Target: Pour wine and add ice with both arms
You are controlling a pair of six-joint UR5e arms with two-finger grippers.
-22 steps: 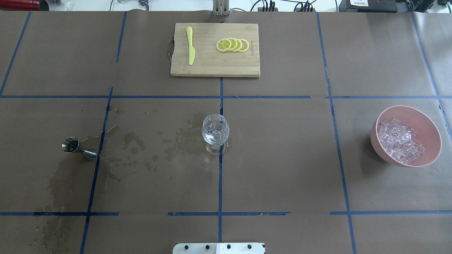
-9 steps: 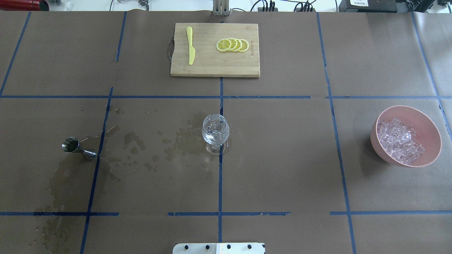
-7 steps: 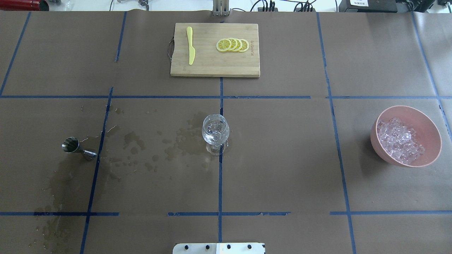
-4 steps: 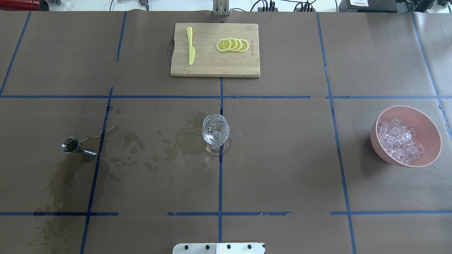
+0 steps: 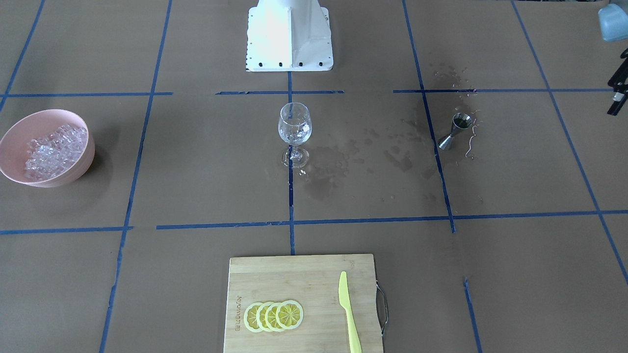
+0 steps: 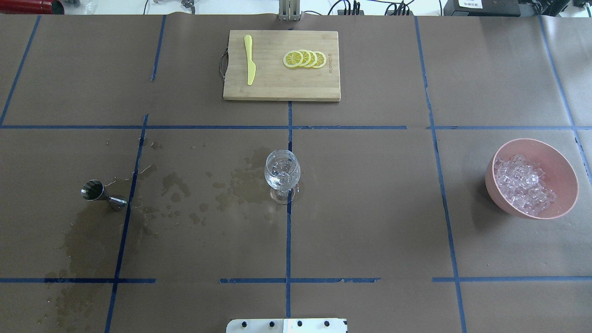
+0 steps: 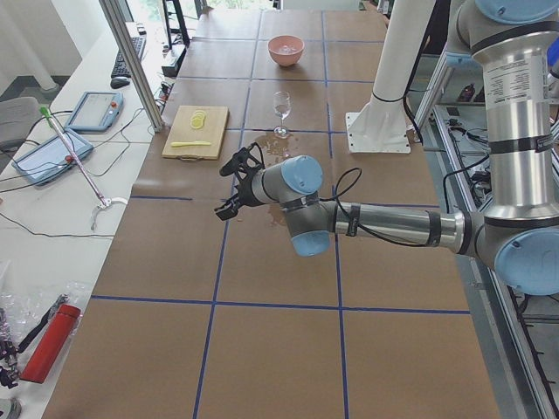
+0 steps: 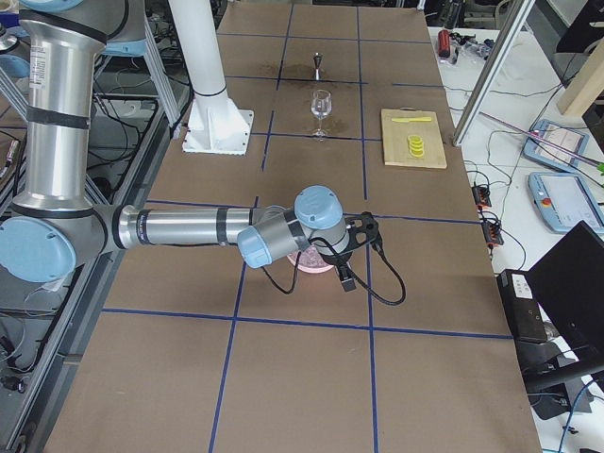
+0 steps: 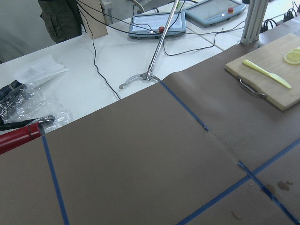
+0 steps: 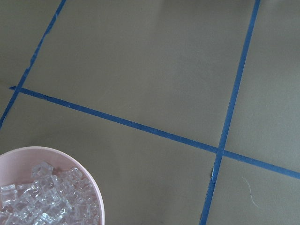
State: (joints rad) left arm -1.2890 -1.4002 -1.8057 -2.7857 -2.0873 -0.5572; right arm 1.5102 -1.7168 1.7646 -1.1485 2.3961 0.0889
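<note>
- The ice (image 6: 525, 185) lies heaped in a pink bowl (image 6: 490, 180) on the robot's right, well apart from the glass (image 6: 282, 173) at mid-table.
- The right gripper (image 8: 363, 247) hangs high near that bowl, so that arm is the nearer one; the ice sits below it and slightly back toward the robot.
- The left gripper (image 7: 234, 185) hangs at the other end, nearer the measuring cup (image 6: 99, 194).
- The left gripper is spread wide open, but I cannot tell how far the right one is spread; neither seems to carry anything.
- The overhead view shows no arm; the side views and the front view's right edge do, and the right wrist view catches the bowl's rim in its corner.

Bright even light; soft shadow beside bowl (image 6: 557, 159); wrist views perhaps slightly soft.
</note>
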